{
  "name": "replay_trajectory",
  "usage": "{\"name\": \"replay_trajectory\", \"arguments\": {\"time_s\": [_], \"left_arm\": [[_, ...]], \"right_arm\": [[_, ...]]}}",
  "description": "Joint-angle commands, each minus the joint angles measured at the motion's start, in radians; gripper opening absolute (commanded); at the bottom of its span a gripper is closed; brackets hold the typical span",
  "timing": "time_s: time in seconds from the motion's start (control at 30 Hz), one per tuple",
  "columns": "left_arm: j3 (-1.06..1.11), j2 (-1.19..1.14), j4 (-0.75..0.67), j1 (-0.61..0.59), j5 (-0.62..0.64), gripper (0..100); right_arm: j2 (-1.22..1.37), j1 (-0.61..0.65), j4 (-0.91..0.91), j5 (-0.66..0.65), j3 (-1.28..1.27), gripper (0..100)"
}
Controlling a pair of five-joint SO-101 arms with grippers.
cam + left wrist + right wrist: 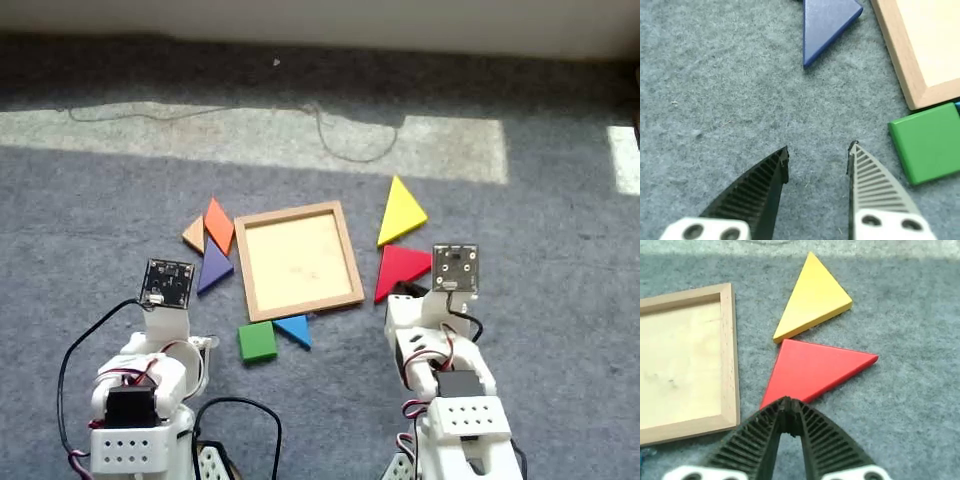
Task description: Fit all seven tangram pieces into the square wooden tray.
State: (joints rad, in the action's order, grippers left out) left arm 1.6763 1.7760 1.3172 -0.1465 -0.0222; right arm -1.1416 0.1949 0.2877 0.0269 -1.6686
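Wooden tray [298,260] sat mid-frame in the high view on grey carpet [520,230], its floor bare. All seven pieces lay outside it on the carpet.

Right of the tray: yellow triangle [401,212] higher up, red triangle [400,268] just below it. Their corners were very close; couldn't tell if they touched.

Left of the tray: orange parallelogram [219,224], with a tan piece [194,235] against its left side and a dark blue triangle [213,267] just under both.

Below the tray's lower edge: green square [257,341] and small blue triangle [295,329] side by side.

Left tool [817,150] hung over bare carpet with its fingers apart. In the left wrist view the dark blue triangle showed at top centre and the green square at the right edge.

Right tool [790,402] had its fingers together, gripping no piece, tips right at the nearest corner of the red triangle.

Arms stood at lower left and lower right of the high view.
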Motion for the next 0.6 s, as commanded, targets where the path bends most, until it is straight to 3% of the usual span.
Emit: {"name": "replay_trajectory", "arguments": {"time_s": [0.0,0.1,0.43,0.57], "left_arm": [[-0.025,0.036,0.002,0.007,0.005,13],[-0.056,0.036,0.002,0.007,0.002,0],[-0.101,0.036,0.002,-0.024,-0.005,1],[-0.110,0.036,-0.021,-0.065,-0.222,1]], "right_arm": [[-0.021,0.010,0.028,0.000,-0.090,0.5],[-0.021,0.010,0.028,0.000,-0.090,0.5],[-0.021,0.004,0.028,-0.005,-0.090,0.5],[-0.021,-0.041,0.028,-0.006,-0.081,0.5]]}}
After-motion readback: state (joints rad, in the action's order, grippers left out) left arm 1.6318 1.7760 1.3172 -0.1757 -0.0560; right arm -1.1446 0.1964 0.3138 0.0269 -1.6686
